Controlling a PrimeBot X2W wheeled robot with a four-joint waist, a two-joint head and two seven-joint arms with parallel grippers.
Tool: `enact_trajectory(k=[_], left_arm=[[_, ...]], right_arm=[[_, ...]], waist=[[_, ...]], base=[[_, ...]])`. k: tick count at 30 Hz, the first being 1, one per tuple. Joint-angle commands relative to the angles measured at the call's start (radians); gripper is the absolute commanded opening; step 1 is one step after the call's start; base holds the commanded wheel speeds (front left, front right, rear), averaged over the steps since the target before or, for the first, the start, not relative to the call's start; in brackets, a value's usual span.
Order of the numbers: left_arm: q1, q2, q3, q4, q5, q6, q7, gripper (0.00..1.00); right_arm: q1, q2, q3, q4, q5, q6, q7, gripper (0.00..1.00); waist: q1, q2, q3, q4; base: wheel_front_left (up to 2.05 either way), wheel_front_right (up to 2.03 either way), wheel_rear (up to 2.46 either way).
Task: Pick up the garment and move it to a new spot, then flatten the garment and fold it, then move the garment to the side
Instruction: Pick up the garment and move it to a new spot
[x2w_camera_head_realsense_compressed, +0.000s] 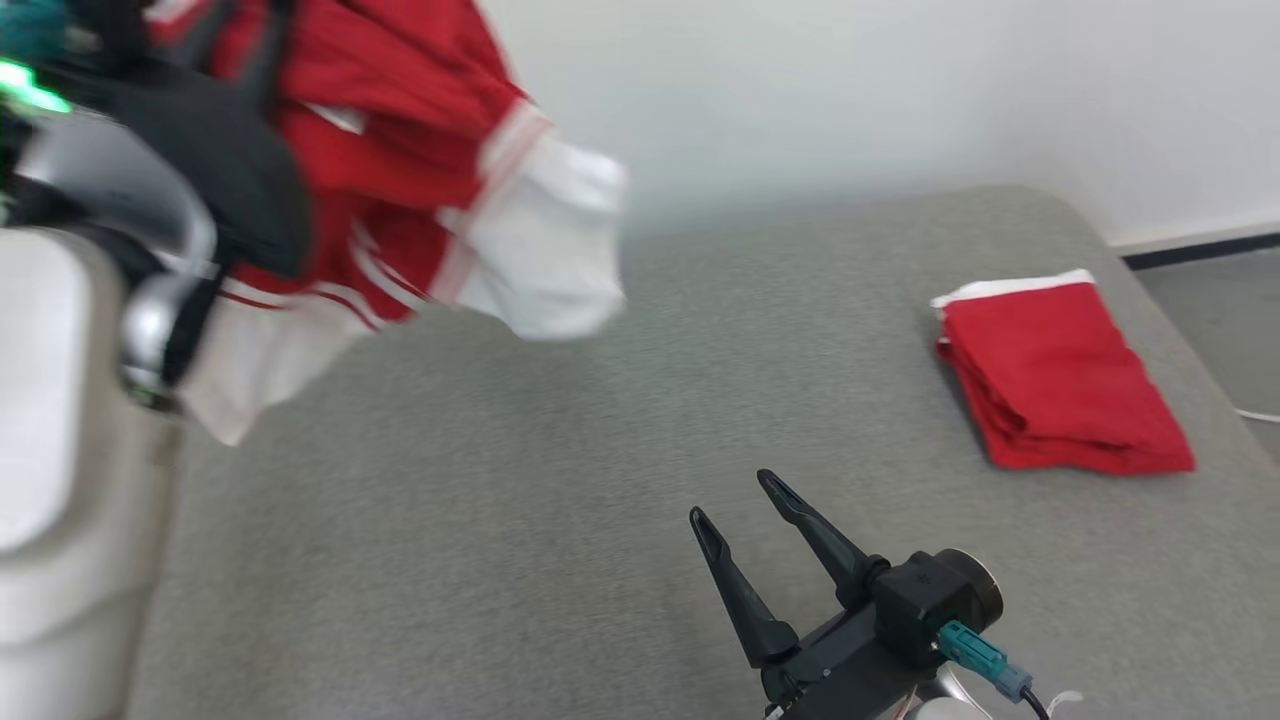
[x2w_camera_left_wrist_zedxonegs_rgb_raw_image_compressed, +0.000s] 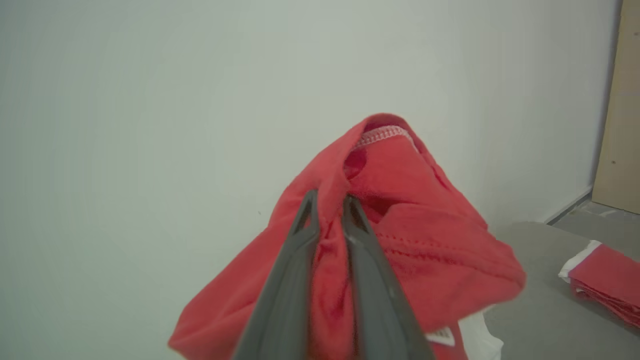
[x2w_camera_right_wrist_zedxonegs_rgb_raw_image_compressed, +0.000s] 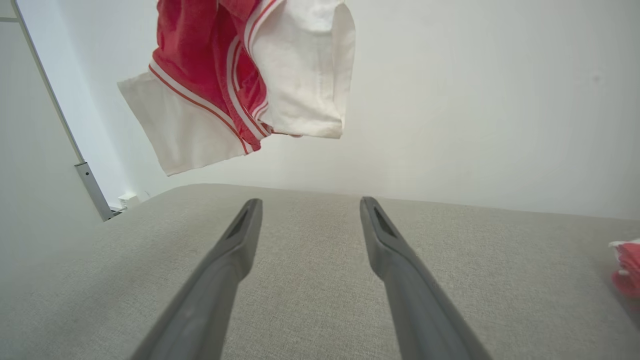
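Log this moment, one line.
left gripper: shut on garment, held above table | right gripper: open, empty | folded red stack: on table, right side

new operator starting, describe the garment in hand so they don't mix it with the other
Find the grey table. Above its left side the left gripper is shut on a red garment with white striped ends, hanging clear of the surface. The folded garment lies flat at the right end; this one is crumpled and airborne.

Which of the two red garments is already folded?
The right garment, lying on the table as a neat flat stack. The left garment hangs crumpled in the air, clamped by the left gripper.
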Motion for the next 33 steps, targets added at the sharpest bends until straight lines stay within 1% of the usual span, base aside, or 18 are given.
enact_trajectory(k=[1, 5, 9, 11, 13, 15, 19, 20, 21, 23, 26, 30, 33], left_arm=[[0.032, -0.027, -0.036, -0.023, -0.007, 0.0, 0.001, 0.0], [0.086, -0.074, -0.089, -0.024, -0.003, 0.005, -0.017, 0.0], [0.171, -0.13, -0.108, 0.025, -0.023, 0.029, -0.073, 0.0], [0.192, -0.137, -0.12, 0.045, -0.014, 0.031, -0.091, 0.0], [0.24, -0.168, -0.13, 0.094, -0.028, 0.041, -0.124, 0.0], [0.28, -0.186, -0.147, 0.152, -0.023, 0.046, -0.155, 0.0], [0.337, -0.202, -0.184, 0.27, 0.006, 0.06, -0.208, 0.0], [0.347, -0.202, -0.192, 0.296, 0.014, 0.061, -0.221, 0.52], [0.359, -0.208, -0.195, 0.316, 0.008, 0.068, -0.235, 1.0], [0.372, -0.214, -0.2, 0.344, 0.013, 0.072, -0.269, 1.0], [0.394, -0.218, -0.189, 0.355, 0.003, 0.077, -0.352, 1.0], [0.443, -0.213, -0.152, 0.321, -0.018, 0.092, -0.48, 1.0], [0.5, -0.2, -0.12, 0.282, -0.037, 0.11, -0.547, 1.0]], right_arm=[[-0.006, 0.005, -0.001, 0.003, 0.006, -0.003, -0.006, 1.0], [-0.014, 0.009, -0.002, 0.005, 0.008, -0.003, -0.012, 1.0], [-0.016, 0.014, -0.013, 0.006, 0.009, -0.003, -0.016, 1.0], [-0.017, 0.015, -0.019, 0.007, 0.006, -0.003, -0.018, 1.0], [-0.02, 0.019, -0.027, 0.007, 0.002, -0.003, -0.022, 1.0], [-0.024, 0.021, -0.029, 0.005, -0.002, -0.003, -0.024, 1.0], [-0.031, 0.025, -0.033, 0.009, -0.006, -0.003, -0.03, 1.0], [-0.032, 0.025, -0.037, 0.01, -0.007, -0.003, -0.031, 1.0], [-0.032, 0.026, -0.041, 0.012, -0.009, -0.003, -0.032, 1.0], [-0.026, 0.028, -0.049, 0.014, -0.01, -0.003, -0.035, 1.0], [-0.011, 0.022, -0.067, 0.019, -0.015, -0.003, -0.038, 1.0], [0.01, 0.019, -0.095, 0.018, -0.022, -0.003, -0.033, 1.0], [0.033, 0.016, -0.126, 0.016, -0.029, -0.003, -0.025, 1.0]], waist=[[0.0002, 0.0001, -0.006, -0.078], [0.0002, 0.0001, 0.024, -0.135], [0.0002, 0.0001, 0.067, -0.184], [0.0002, 0.0001, 0.077, -0.192], [0.0002, 0.0001, 0.096, -0.208], [0.0002, 0.0001, 0.11, -0.22], [0.0002, 0.0001, 0.123, -0.228], [0.0002, 0.0001, 0.124, -0.225], [0.0002, 0.0001, 0.122, -0.22], [0.0002, 0.0001, 0.118, -0.204], [0.0002, 0.0001, 0.101, -0.171], [0.0002, 0.0001, 0.073, -0.122], [0.0002, 0.0001, 0.048, -0.083]], base=[[0.0, 0.0, 0.0], [0.0, 0.0, 0.0], [0.0, 0.0, 0.0], [0.0, 0.0, 0.0], [0.0, 0.0, 0.0], [0.0, 0.0, 0.0], [0.0, 0.0, 0.0], [0.0, 0.0, 0.0], [0.0, 0.0, 0.0], [0.0, 0.0, 0.0], [0.0, 0.0, 0.0], [0.0, 0.0, 0.0], [0.0, 0.0, 0.0]])
